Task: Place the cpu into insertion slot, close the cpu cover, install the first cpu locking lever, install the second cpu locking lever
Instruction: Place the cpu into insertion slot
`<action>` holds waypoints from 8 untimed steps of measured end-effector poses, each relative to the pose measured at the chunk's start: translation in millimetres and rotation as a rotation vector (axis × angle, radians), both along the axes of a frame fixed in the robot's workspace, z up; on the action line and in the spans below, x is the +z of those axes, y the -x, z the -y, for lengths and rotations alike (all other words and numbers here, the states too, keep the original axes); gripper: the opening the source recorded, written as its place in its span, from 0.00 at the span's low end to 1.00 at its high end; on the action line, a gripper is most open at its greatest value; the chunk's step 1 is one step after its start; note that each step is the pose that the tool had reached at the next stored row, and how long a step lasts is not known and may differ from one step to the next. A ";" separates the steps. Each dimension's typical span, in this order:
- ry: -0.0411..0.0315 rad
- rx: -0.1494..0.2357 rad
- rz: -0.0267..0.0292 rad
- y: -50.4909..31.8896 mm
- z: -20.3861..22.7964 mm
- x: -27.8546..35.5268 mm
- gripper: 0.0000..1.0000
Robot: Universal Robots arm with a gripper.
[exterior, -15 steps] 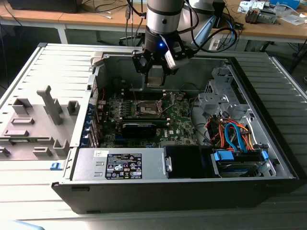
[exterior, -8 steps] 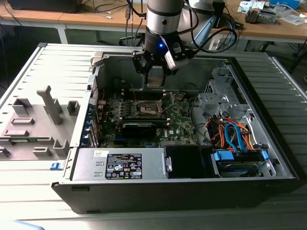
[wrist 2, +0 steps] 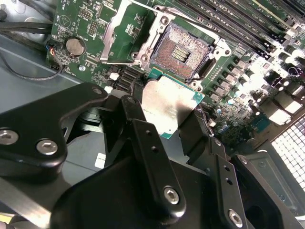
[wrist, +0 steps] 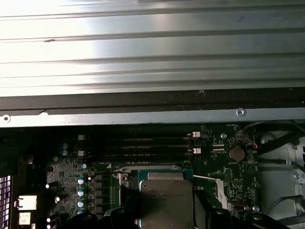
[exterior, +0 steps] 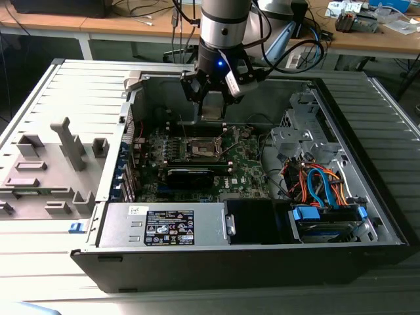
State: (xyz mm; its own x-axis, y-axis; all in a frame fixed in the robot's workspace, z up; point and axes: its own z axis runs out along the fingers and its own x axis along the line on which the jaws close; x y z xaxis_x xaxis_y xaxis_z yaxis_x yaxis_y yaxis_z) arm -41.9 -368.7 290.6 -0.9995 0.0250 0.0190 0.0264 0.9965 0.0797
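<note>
The arm is hanging over the open computer case (exterior: pixel 275 98), and its gripper (exterior: pixel 211 98) is clamped on the cpu (wrist 2: pixel 169 105), the two black fingers (wrist 2: pixel 143 133) pressing on opposite edges of the chip, with the silvery top facing the camera in both wrist views. The cpu is being held in the air, above the green board and apart from it, just beside the insertion slot (wrist 2: pixel 183 47) and not yet in it. The slot is lying open, its field of fine contacts bare, and the cpu cover (wrist 2: pixel 110 33) is standing folded back on the side near the round coin battery (wrist 2: pixel 75 46). In my judgement the danger is mostly in the seating: the contacts are looking very delicate, so if the chip is coming down tilted, shifted to one side or turned the wrong way, a corner can press on them and bend them. The grip is only on thin edges, so the chip may also be slipping or rotating between the fingers. The fingers are wide, and one may be catching the socket rim, the raised cover or the memory slots (wrist 2: pixel 238 24) close by
</note>
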 end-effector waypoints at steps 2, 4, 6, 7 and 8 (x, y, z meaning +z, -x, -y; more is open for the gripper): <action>0.0001 0.000 0.0000 0.0 0.8 -0.3 0.55; 0.0001 0.000 -0.0001 0.0 1.7 -0.5 0.55; 0.0001 0.000 0.0000 0.0 2.4 -0.7 0.55; 0.0000 0.000 0.0000 0.0 2.8 -0.9 0.55; 0.0001 0.000 -0.0001 0.0 3.1 -1.0 0.55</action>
State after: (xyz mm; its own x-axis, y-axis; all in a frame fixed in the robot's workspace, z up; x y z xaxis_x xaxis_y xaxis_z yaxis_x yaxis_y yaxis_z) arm -41.9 -371.7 289.6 -0.9995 0.0250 0.0191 0.0264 0.9965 0.0796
